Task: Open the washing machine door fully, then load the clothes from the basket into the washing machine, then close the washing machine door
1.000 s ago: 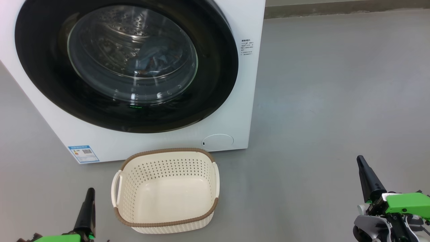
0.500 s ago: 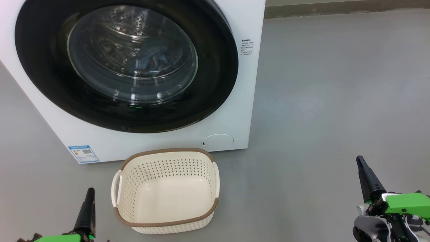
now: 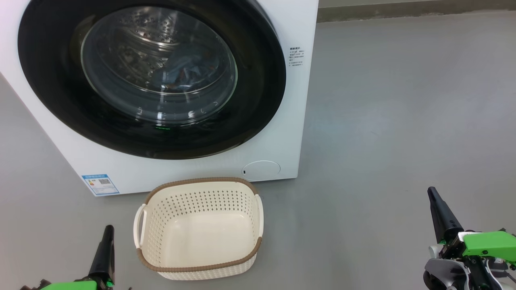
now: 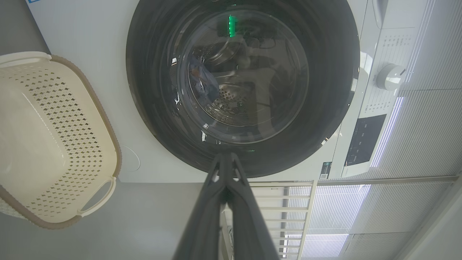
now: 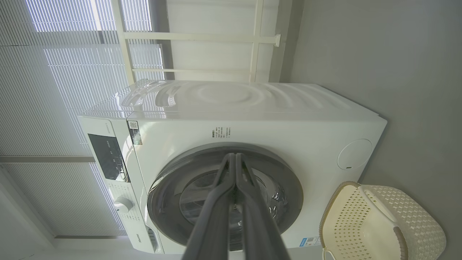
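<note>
Nothing's budged since a second ago: the washing machine door (image 3: pixel 258 80) is shut, the blue clothes (image 3: pixel 187 70) sit in the drum behind the glass, and the basket (image 3: pixel 201 201) stands just in front of the washing machine (image 3: pixel 282 133). The left gripper (image 3: pixel 108 230) and right gripper (image 3: pixel 432 192) are both pinched closed, holding nothing.

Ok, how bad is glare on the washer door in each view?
Head view: thin highlights streak the washing machine door, but the clothes show through. Left wrist view: dark glass, a green light reflected on it. Right wrist view: bright blinds behind; right gripper crosses the glass.
</note>
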Controlling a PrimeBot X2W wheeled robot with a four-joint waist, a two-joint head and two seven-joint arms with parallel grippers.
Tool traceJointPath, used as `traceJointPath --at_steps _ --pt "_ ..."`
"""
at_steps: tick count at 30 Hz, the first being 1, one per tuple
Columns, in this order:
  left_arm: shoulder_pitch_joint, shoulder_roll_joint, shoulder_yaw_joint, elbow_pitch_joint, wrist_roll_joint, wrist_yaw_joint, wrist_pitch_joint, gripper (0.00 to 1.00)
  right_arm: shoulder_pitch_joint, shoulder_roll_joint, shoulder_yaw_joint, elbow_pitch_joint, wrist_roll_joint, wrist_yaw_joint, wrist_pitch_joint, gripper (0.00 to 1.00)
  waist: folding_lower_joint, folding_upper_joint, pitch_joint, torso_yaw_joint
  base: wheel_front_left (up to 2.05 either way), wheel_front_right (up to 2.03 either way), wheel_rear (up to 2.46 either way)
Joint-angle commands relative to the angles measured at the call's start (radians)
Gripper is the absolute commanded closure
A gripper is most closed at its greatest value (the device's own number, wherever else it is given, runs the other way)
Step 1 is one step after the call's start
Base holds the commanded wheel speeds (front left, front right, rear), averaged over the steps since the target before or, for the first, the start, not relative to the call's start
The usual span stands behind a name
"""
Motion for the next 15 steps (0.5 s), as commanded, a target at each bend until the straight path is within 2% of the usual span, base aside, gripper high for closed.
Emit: traceJointPath --at_steps 1,15 --pt "-0.042 0.009 0.033 -0.019 -0.009 -0.003 0.007 1.0 -0.016 -0.008 0.018 -0.03 -0.001 0.002 0.005 1.0 0.0 0.0 0.0 0.0 0.0 0.0 0.0" --pt "-0.042 0.009 0.033 -0.019 -0.008 -0.003 0.007 1.0 -0.016 -0.007 0.017 -0.03 -0.001 0.002 0.006 1.0 0.0 0.0 0.0 0.0 0.0 0.0 0.0"
